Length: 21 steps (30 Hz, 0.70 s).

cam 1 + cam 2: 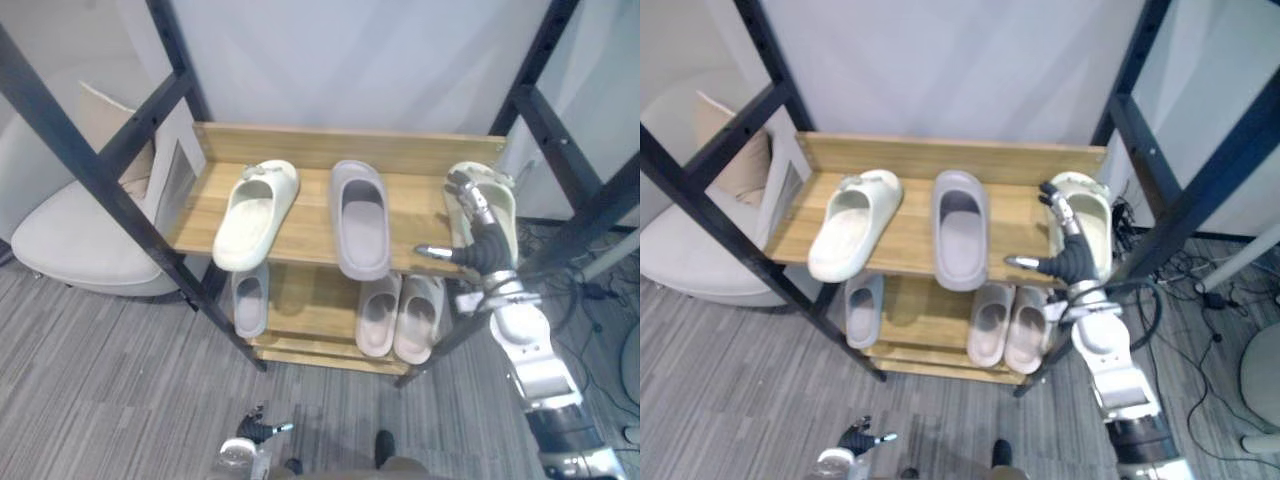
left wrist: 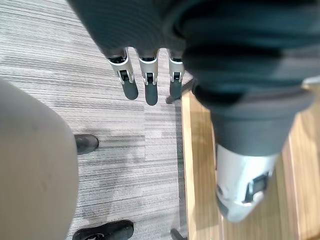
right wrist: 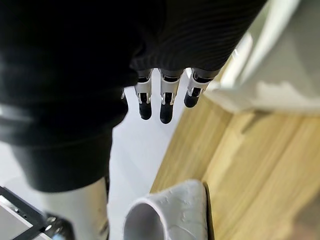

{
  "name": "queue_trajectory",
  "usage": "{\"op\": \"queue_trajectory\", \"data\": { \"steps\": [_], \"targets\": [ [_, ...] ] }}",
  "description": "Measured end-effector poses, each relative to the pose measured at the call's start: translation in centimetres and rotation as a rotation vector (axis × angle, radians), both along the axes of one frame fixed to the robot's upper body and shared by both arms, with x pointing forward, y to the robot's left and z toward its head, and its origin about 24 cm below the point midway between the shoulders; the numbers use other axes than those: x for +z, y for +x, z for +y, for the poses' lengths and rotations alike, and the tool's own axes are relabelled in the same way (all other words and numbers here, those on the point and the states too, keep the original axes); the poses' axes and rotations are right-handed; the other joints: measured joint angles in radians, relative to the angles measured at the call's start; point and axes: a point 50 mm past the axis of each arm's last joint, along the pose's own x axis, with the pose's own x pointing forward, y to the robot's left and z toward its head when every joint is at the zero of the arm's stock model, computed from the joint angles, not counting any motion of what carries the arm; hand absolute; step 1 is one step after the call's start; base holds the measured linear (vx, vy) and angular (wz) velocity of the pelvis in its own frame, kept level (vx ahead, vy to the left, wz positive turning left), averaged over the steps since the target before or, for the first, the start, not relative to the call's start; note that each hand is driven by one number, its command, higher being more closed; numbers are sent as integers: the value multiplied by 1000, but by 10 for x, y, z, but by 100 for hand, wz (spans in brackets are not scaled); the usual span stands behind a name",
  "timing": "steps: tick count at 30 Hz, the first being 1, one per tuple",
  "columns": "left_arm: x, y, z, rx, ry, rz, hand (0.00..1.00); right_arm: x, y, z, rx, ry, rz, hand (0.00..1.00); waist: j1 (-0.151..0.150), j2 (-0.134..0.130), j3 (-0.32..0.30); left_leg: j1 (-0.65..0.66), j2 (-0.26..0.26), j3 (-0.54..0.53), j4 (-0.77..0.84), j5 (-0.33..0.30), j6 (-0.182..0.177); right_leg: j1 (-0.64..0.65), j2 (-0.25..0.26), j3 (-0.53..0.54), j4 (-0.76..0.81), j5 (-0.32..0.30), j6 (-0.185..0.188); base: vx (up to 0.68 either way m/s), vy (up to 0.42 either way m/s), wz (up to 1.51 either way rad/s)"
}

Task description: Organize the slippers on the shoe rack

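Three slippers sat on the top shelf, and the play turned on the one at its right end. The right cream slipper lay with its long axis running front to back. The right hand was directly above it and lined up the same way, fingers stretched toward the back wall and thumb poking sideways at the grey slipper. Those fingers were straight and held nothing. In the right wrist view they reached out toward the pale back wall, with the cream slipper just beside them. Whether the palm touched the slipper could not be told. The left hand hung low in front of the rack, fingers also straight and empty, well apart from every slipper. The right arm was clearly the nearer one. The likely mate, the left cream slipper, lay on the far side of the grey one, skewed, with its near end over the front edge. Pairing the creams would probably mean closing on the right one from above, along its length, and carrying it leftward past the grey. A second grey slipper waited on the lower shelf beside a pale pair.
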Motion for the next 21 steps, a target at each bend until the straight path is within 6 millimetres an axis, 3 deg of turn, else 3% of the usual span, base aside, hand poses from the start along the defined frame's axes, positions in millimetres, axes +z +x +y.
{"op": "queue_trajectory", "data": {
  "steps": [4,21],
  "targets": [
    [0,0,2,0,2,0,0,7,17,2,-4,-14,4,0,5,-2,1,-2,-2,2,1,0,0,0,0,1,-2,0,0,0,0,0],
    [1,-4,14,43,11,-3,0,7,42,14,24,-87,63,0,10,-25,16,-34,1,-29,-20,30,-13,1,8,-18,-60,46,-14,-48,-11,2]
  ]
}}
